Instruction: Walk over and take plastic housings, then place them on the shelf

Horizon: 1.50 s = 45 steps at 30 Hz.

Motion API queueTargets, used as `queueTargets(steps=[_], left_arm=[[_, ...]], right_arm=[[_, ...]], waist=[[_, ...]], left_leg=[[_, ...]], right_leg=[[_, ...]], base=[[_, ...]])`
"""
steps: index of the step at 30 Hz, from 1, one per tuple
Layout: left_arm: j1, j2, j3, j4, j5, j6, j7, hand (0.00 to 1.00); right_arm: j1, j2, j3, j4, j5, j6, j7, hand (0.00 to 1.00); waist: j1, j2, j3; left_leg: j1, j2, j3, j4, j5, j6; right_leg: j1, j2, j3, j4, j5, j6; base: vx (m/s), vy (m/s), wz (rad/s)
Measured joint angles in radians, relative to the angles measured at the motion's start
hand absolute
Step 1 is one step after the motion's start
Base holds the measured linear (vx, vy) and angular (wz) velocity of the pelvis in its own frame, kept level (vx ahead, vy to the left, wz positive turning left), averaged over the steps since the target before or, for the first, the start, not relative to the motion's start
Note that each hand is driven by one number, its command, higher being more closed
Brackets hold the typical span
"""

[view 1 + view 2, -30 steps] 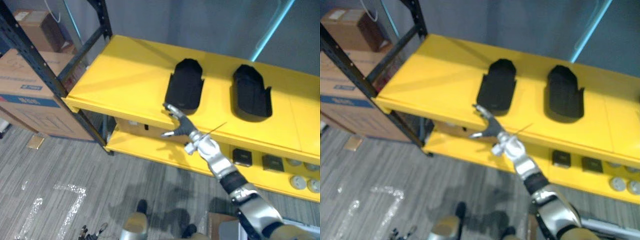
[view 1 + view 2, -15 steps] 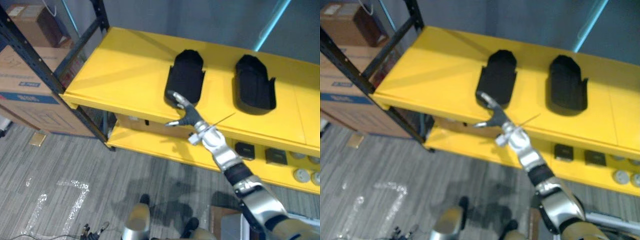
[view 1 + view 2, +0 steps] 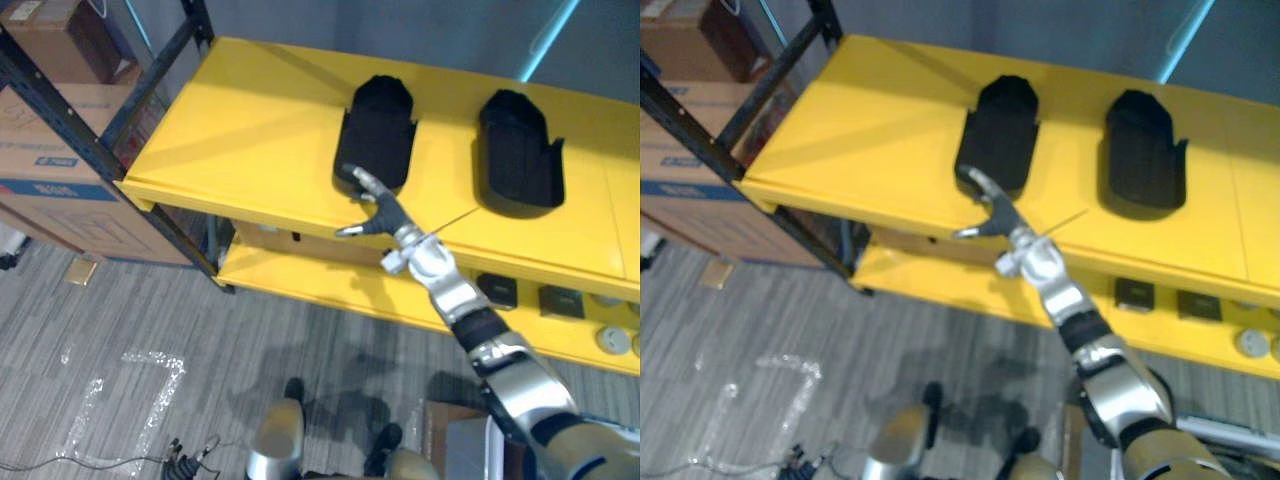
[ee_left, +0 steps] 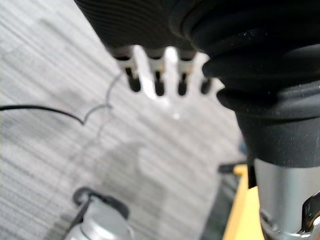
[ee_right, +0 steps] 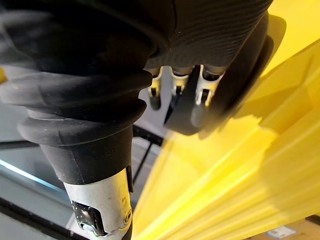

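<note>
Two black plastic housings lie side by side on the yellow top shelf point(image 3: 250, 130): the left housing point(image 3: 378, 135) and the right housing point(image 3: 518, 150). My right hand point(image 3: 378, 212) reaches over the shelf's front edge with straight, spread fingers, its fingertips at the near end of the left housing and holding nothing. I cannot tell whether they touch it. The right wrist view shows those fingers point(image 5: 155, 97) just short of the dark housing point(image 5: 235, 95). In the left wrist view my left hand point(image 4: 157, 82) hangs over the grey floor with relaxed fingers, empty.
A lower yellow shelf point(image 3: 300, 285) carries small black square parts point(image 3: 497, 290) and round pieces point(image 3: 612, 340). Black rack uprights point(image 3: 80, 120) stand at the shelf's left end, with cardboard boxes point(image 3: 55, 150) behind them. Grey plank floor lies in front.
The right hand has reached forward from the shelf's front edge until its fingertips are at the left housing's near end. The camera has shifted a little too.
</note>
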State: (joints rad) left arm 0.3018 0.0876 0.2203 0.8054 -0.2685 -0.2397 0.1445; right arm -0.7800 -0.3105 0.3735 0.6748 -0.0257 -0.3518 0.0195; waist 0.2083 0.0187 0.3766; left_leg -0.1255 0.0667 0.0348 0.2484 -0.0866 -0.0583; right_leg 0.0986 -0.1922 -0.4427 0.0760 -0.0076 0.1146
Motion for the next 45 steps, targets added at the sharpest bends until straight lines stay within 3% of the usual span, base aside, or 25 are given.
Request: queueTargets(steps=[10,21,25,28,31,32,37,40,43,45], left_arm=[[-0.024,0.012,-0.007,0.000,-0.009,0.002,-0.001,0.00],[-0.033,0.013,-0.008,0.000,-0.008,0.001,-0.018,0.00],[-0.035,0.016,-0.003,0.003,-0.008,-0.001,-0.017,0.00],[-0.035,0.017,0.004,0.005,-0.008,-0.002,-0.013,0.00],[-0.042,0.015,0.004,0.007,-0.007,-0.012,-0.007,0.00],[-0.044,0.015,0.004,0.007,-0.008,-0.014,-0.005,0.00],[-0.074,-0.010,0.027,0.022,-0.008,-0.030,0.017,0.00],[-0.078,-0.033,0.034,0.034,-0.001,-0.041,0.037,0.00],[-0.075,-0.047,0.033,0.040,0.013,-0.039,0.049,0.00],[-0.070,-0.059,0.023,0.042,0.029,-0.039,0.050,0.00]], right_arm=[[-0.032,-0.002,0.000,0.048,-0.040,-0.043,-0.029,0.00],[-0.079,-0.001,0.004,0.076,-0.148,-0.063,-0.131,0.00],[-0.045,0.016,0.003,-0.062,-0.144,-0.064,-0.153,0.00],[0.071,0.048,0.001,-0.308,-0.122,-0.058,-0.146,0.00],[0.265,0.064,-0.036,-0.560,-0.014,-0.004,-0.086,0.00],[0.300,0.065,-0.050,-0.601,0.009,0.006,-0.077,0.00],[0.637,0.064,-0.193,-0.861,0.157,0.038,-0.001,0.00],[0.812,0.080,-0.283,-0.904,0.231,0.048,0.001,0.00],[0.917,0.139,-0.380,-0.890,0.268,0.056,-0.046,0.00],[0.979,0.187,-0.456,-0.814,0.305,0.054,-0.135,0.00]], waist=[[0.002,0.005,0.003],[0.004,0.005,0.003],[0.001,-0.018,-0.011],[-0.025,-0.060,-0.052],[-0.079,-0.101,-0.125],[-0.088,-0.103,-0.137],[-0.166,-0.087,-0.207],[-0.185,-0.081,-0.227],[-0.209,-0.074,-0.234],[-0.226,-0.062,-0.259]], left_leg=[[0.002,-0.001,-0.002,-0.029,0.012,-0.005],[0.003,0.004,0.001,-0.036,0.014,-0.008],[0.028,0.014,0.032,-0.075,0.019,-0.016],[0.058,0.026,0.075,-0.107,0.021,-0.022],[0.097,0.039,0.136,-0.123,0.013,-0.033],[0.105,0.041,0.143,-0.125,0.010,-0.035],[0.165,0.055,0.210,-0.160,0.000,-0.042],[0.189,0.055,0.235,-0.186,0.000,-0.042],[0.215,0.050,0.255,-0.217,0.017,-0.047],[0.232,0.047,0.280,-0.264,0.041,-0.050]], right_leg=[[-0.012,-0.001,-0.001,0.004,-0.002,0.002],[-0.013,0.005,-0.005,-0.003,-0.005,0.002],[-0.013,0.021,0.024,-0.034,0.006,0.002],[-0.013,0.034,0.060,-0.065,0.016,-0.002],[-0.011,0.038,0.118,-0.078,0.020,-0.005],[-0.011,0.039,0.127,-0.078,0.020,-0.005],[-0.010,0.052,0.199,-0.087,0.042,-0.014],[-0.010,0.054,0.221,-0.092,0.042,-0.014],[-0.012,0.053,0.231,-0.093,0.040,-0.011],[-0.030,0.055,0.246,-0.092,0.039,-0.008]], base=[[0.00,0.000,0.00],[0.00,0.000,0.00],[0.03,-0.026,-0.23],[0.11,-0.034,-0.38],[0.12,-0.012,-0.44],[0.09,0.001,-0.62],[0.03,0.014,-0.41],[-0.04,0.009,-0.31],[-0.07,-0.011,-0.19],[-0.09,-0.018,-0.18]])
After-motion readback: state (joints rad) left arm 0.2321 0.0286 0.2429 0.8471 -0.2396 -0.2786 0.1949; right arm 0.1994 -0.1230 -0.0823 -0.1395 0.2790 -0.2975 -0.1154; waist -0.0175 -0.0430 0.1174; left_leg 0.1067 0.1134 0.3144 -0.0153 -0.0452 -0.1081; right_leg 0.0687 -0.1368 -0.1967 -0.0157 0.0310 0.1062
